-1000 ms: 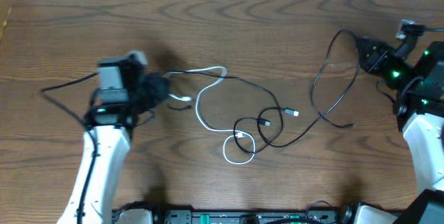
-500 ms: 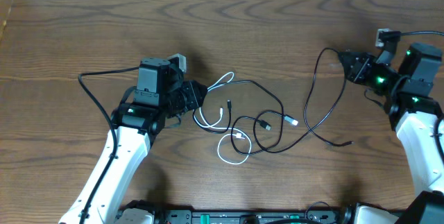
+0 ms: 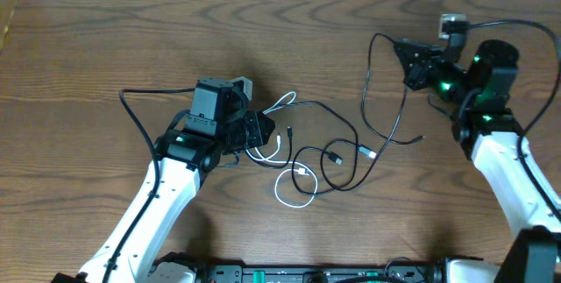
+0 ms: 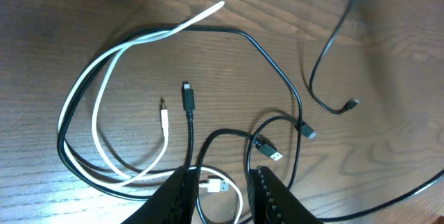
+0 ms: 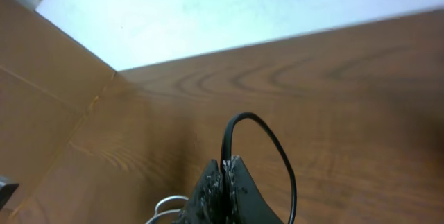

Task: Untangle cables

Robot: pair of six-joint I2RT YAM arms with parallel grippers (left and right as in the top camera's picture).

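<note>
At the left gripper point(image 4: 222, 186): fingers apart, well above the tangle point(image 3: 307, 156), a white plug end and a black strand lying between the tips. Just ahead, loops of white cable point(image 4: 198, 16) and black spread loose over the worktop point(image 3: 105, 38), two small plug ends free beside each other inside the loops. Bare wood beyond and to the left, black cable to the right, no edge near. Behind it, a thicker arm wire point(image 3: 149, 91) curving out from the arm.

At the right gripper point(image 5: 223, 175): clamped together on a black cable point(image 5: 241, 116), arching up out of the fingers and falling back past one side. Ahead, bare wood up to a pale strip point(image 5: 243, 9) past the worktop's edge.
</note>
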